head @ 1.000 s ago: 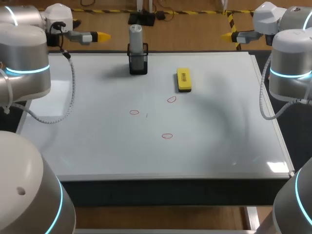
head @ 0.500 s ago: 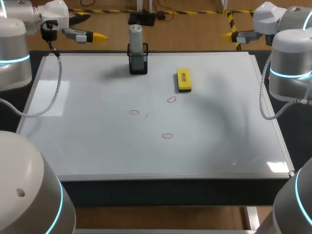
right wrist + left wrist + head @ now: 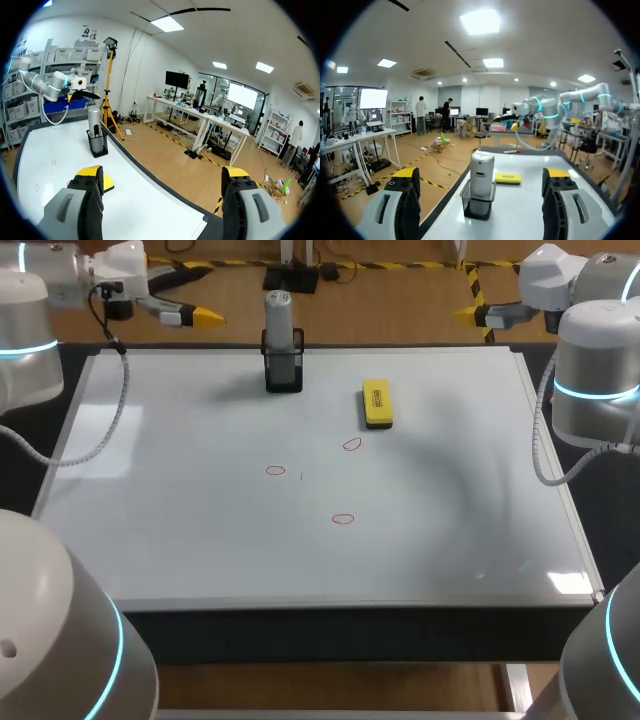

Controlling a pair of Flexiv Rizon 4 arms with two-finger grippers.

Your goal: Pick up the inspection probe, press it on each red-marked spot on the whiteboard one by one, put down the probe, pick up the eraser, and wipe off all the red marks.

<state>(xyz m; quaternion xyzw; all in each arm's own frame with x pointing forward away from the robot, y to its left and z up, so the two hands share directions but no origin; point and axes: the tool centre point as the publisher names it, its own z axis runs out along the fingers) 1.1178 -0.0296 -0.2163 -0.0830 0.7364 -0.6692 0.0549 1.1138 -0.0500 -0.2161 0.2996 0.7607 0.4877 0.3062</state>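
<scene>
Our whiteboard (image 3: pixel 200 540) covers the table, with wood floor past its far edge. Three red marks (image 3: pixel 343 519), (image 3: pixel 275 471), (image 3: pixel 352 444) sit mid-frame, the farthest just below the eraser (image 3: pixel 377 403). One eraser, yellow, flat, upper centre-right. One probe (image 3: pixel 279 325), upright in its black holder (image 3: pixel 284 372), upper centre. Two grippers, both spread wide and holding nothing: left gripper (image 3: pixel 481 172) upper left off the board, probe ahead of it; right gripper (image 3: pixel 162 172) upper right. Since a second ago our left arm has drawn back toward the upper-left corner. Right arm, probe and eraser unmoved.
</scene>
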